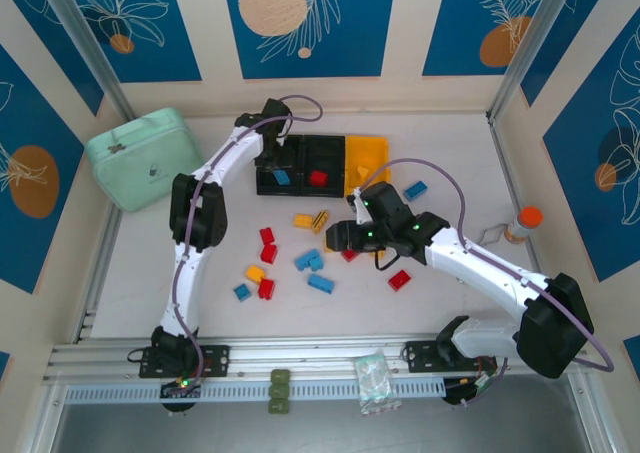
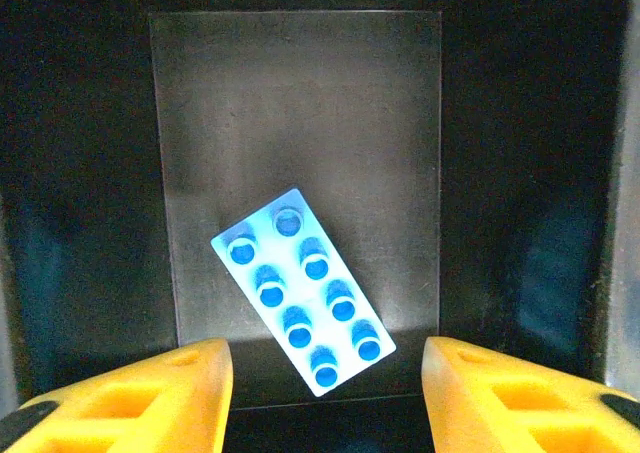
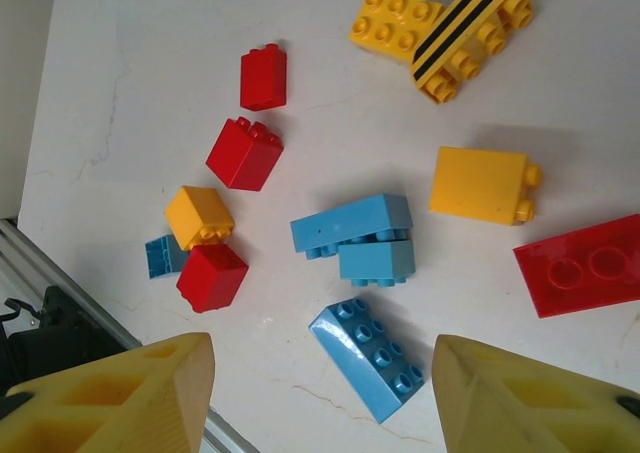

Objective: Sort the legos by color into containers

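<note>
Three joined bins stand at the back: a black one [image 1: 268,184], a second black one [image 1: 322,151] and a yellow one [image 1: 366,158]. My left gripper [image 2: 325,373] hangs open above the first black bin, and a blue lego [image 2: 303,291] lies free on that bin's floor. A red lego [image 1: 318,179] lies in the middle bin. My right gripper [image 3: 320,393] is open above the loose legos, over a blue eight-stud brick [image 3: 367,360]. Nearby are two blue bricks [image 3: 360,235], a yellow one [image 3: 483,185], a striped one [image 3: 470,35] and red ones [image 3: 244,153].
A mint-green zip case [image 1: 148,158] sits at the back left. An orange-capped bottle [image 1: 522,223] stands by the right wall. One blue brick [image 1: 415,190] and one red brick [image 1: 400,279] lie apart on the right. The metal rail [image 1: 300,358] runs along the near edge.
</note>
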Available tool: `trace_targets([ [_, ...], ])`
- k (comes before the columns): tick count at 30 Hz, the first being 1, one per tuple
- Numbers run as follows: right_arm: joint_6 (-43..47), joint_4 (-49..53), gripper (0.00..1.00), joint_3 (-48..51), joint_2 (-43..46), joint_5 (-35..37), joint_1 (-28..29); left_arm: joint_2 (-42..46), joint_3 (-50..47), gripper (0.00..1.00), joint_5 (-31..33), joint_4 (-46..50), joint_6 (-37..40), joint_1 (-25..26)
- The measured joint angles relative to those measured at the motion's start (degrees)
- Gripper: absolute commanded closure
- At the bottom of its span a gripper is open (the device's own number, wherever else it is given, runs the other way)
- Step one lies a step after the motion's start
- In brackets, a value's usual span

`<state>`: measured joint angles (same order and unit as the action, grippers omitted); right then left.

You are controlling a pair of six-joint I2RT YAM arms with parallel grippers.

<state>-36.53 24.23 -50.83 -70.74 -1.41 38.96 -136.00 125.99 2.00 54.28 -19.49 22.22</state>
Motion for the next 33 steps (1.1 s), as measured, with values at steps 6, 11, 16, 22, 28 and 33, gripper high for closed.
trace_targets([
  [6, -0.17, 3.56, 0.39, -0.04, 1.29, 1.90, -4.09, 9.27, -9.25, 0.46, -1.95, -1.73, 0.04, 0.52],
  [11, -1.44, 9.62, 0.34, -0.87, 1.20, 5.14, -7.32, 23.43, -22.71, 0.45, -6.40, -6.78, -0.09, 1.53],
  [16, -5.20, 15.89, 0.32, -3.30, -0.09, 6.21, -11.02, 37.20, -39.19, 0.43, -13.09, -13.73, -0.33, 3.34],
  [22, -10.32, 20.74, 0.31, -4.09, -5.77, 7.93, -12.44, 49.68, -59.84, 0.42, -18.14, -21.77, -3.28, 6.62],
  [28, -14.45, 21.62, 0.29, -4.57, -12.17, 8.98, -12.46, 56.78, -73.66, 0.42, -20.74, -29.94, -8.48, 11.72],
  [33, -16.52, 21.18, 0.29, -6.25, -16.68, 9.62, -12.46, 57.20, -77.05, 0.42, -21.09, -33.68, -11.19, 13.18],
])
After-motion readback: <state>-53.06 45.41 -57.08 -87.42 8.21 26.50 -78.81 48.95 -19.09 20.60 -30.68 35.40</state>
